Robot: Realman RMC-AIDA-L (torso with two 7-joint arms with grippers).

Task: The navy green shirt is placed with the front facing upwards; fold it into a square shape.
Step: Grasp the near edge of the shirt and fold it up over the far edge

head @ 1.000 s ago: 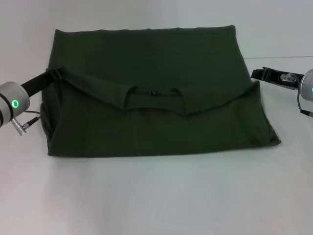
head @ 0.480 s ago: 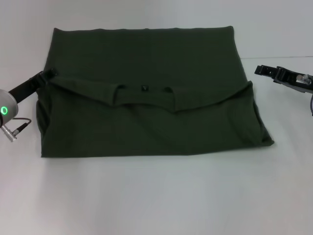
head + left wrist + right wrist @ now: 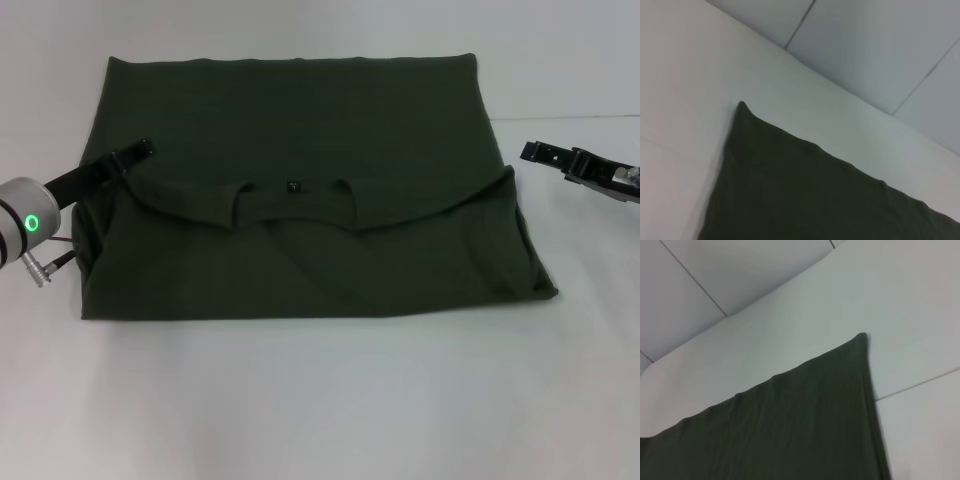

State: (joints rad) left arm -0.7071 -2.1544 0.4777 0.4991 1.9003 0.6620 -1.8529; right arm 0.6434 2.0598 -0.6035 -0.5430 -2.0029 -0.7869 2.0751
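Note:
The navy green shirt (image 3: 300, 190) lies flat on the white table, its collar end folded down over the near half so that only plain green back cloth and the collar (image 3: 292, 190) show. My left gripper (image 3: 143, 150) hovers open over the shirt's left edge, just beyond the fold's left corner, and holds nothing. Off the shirt's right side, level with the fold, my right gripper (image 3: 532, 151) is open and empty. The left wrist view shows one far corner of the shirt (image 3: 810, 190), and the right wrist view shows the other far corner (image 3: 790, 425).
The white table (image 3: 320, 400) stretches bare in front of the shirt and to both sides. A seam in its surface runs off to the right near my right gripper. Pale wall panels stand behind the table in both wrist views.
The left gripper let go of the fold's left corner and moved right, over the shirt. The right gripper drew back to the right. The folded flap settled flat, a little farther left.

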